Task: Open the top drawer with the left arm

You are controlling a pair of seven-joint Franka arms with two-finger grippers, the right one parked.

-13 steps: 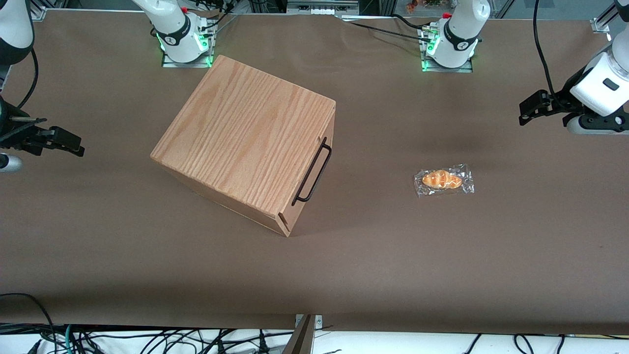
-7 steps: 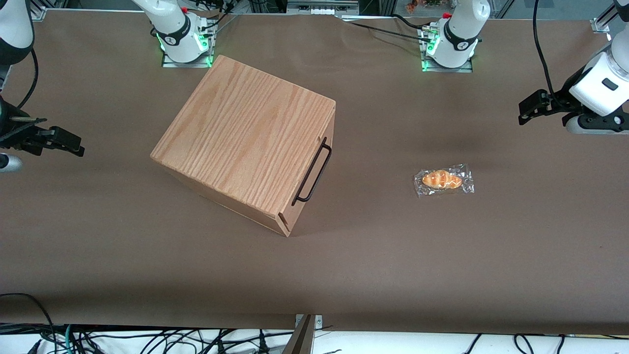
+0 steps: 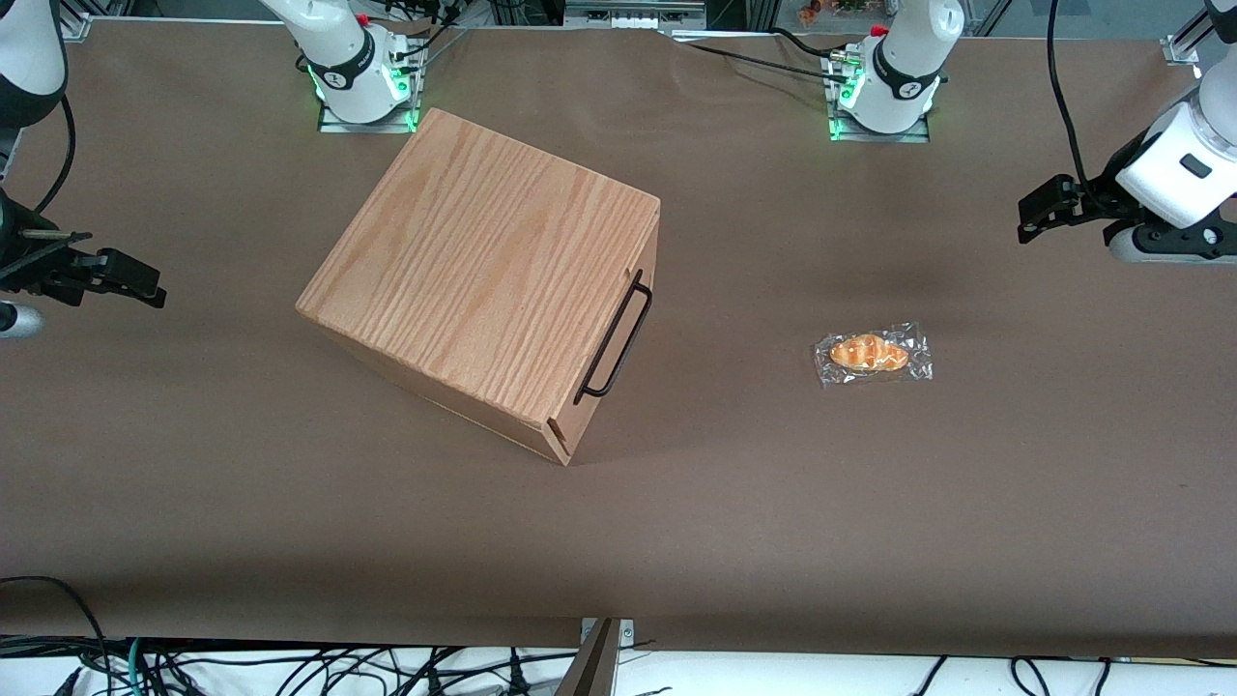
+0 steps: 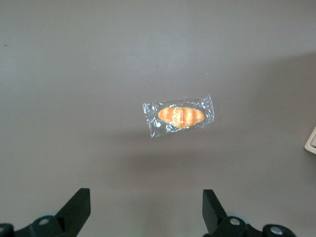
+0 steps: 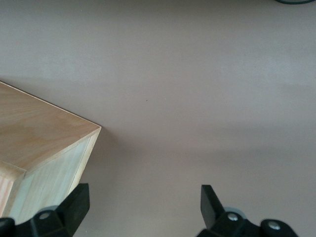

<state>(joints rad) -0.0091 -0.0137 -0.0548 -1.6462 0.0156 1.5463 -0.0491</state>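
Observation:
An oak-grain cabinet (image 3: pixel 478 280) stands turned at an angle in the middle of the brown table. Its top drawer is shut, and only the thin black wire handle (image 3: pixel 616 338) on its front shows, facing the working arm's end of the table. The white left arm (image 3: pixel 1174 179) hangs high at that end, well away from the handle. Its black gripper (image 3: pixel 1039 215) is open and holds nothing. In the left wrist view the gripper (image 4: pixel 146 210) has its two fingers spread wide over bare table, with a wrapped bread roll (image 4: pixel 180 115) below it.
A bread roll in clear wrap (image 3: pixel 872 354) lies on the table between the cabinet's front and the left arm. Two arm bases (image 3: pixel 884 82) with green lights stand farthest from the front camera. A cabinet corner (image 5: pixel 44 148) shows in the right wrist view.
The left arm has barely moved. Cabinet, drawer and bread roll have not moved.

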